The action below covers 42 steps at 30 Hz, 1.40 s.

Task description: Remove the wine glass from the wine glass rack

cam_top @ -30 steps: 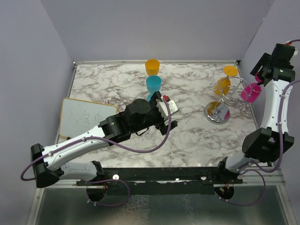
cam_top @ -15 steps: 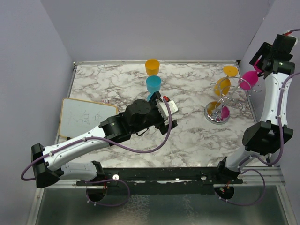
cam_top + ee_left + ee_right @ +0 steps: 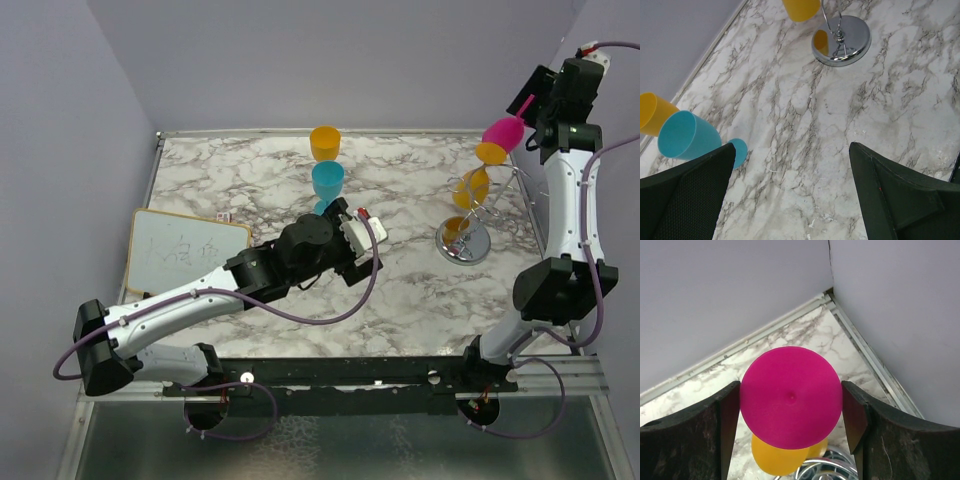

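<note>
The silver wine glass rack (image 3: 466, 238) stands at the right of the marble table, with orange glasses (image 3: 473, 186) hanging on its wire arms. My right gripper (image 3: 533, 104) is raised high above the rack's far side and is shut on a pink wine glass (image 3: 502, 131), clear of the rack. In the right wrist view the glass's round pink foot (image 3: 791, 397) fills the gap between the fingers (image 3: 726, 415), with an orange glass (image 3: 775, 462) and rack wire (image 3: 827, 472) below. My left gripper (image 3: 362, 238) is open and empty over the table's middle (image 3: 792, 150). The rack's disc base also shows in the left wrist view (image 3: 842, 34).
A blue glass (image 3: 327, 180) and an orange glass (image 3: 324, 142) stand at the table's back middle, also in the left wrist view (image 3: 687, 136). A whiteboard (image 3: 180, 255) lies at the left edge. Grey walls close the back and sides.
My right gripper has lifted the pink wine glass up and back, from beside the rack's arms to well above it. The left arm has shifted slightly.
</note>
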Motion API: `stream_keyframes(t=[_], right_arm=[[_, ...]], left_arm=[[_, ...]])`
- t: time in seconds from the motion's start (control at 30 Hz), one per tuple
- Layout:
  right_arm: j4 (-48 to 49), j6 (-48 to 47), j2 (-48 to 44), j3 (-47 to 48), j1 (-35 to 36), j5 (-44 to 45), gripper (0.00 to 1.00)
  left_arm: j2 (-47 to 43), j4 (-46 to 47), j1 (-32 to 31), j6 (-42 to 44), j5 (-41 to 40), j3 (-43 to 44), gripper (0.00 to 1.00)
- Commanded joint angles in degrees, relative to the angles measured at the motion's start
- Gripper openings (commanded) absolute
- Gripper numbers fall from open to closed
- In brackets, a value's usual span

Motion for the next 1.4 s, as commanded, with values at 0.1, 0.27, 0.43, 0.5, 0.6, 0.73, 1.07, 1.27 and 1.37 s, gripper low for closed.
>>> stream_keyframes(t=[0.1, 0.27, 0.43, 0.5, 0.6, 0.73, 1.07, 1.27, 1.37], right_arm=[[6.3, 0.5, 3.4, 5.6, 0.1, -1.4, 0.7], [8.1, 3.4, 2.4, 4.7, 0.4, -8.2, 0.7], [12.0, 7.4, -1.1, 0.5, 1.0, -15.0, 0.7], [12.9, 9.3, -2.4, -0.6, 1.4, -17.7, 0.7], [14.3, 12.9, -4.5, -3.2, 2.1, -23.3, 0.7], [18.7, 18.3, -8.9, -10.7, 3.1, -31.8, 0.7], [32.1, 31.6, -20.9, -30.3, 3.3, -49.4, 0.7], [43.3, 40.8, -29.4, -42.2, 3.3, -54.3, 0.72], [47.6, 45.2, -30.7, -45.6, 3.3, -58.3, 0.72]], left_arm=[[1.8, 1.0, 0.2, 2.1, -4.0, -0.6, 0.99], [1.7, 1.0, 0.7, 2.5, -4.8, -0.5, 0.99], [1.9, 1.6, 1.3, 2.9, -5.7, -1.0, 0.99], [2.4, 1.6, 1.5, 3.2, -6.4, -1.1, 0.99], [3.1, 1.8, 1.8, 3.6, -7.1, -1.3, 0.99], [3.8, 1.9, 2.4, 3.6, -7.5, -1.3, 0.99], [3.9, 3.0, 9.3, -3.7, 0.7, -0.1, 0.99], [0.2, 9.9, 11.6, -16.9, 6.9, -1.3, 0.99], [-4.9, 18.1, 11.9, -27.5, 10.2, -5.0, 0.99]])
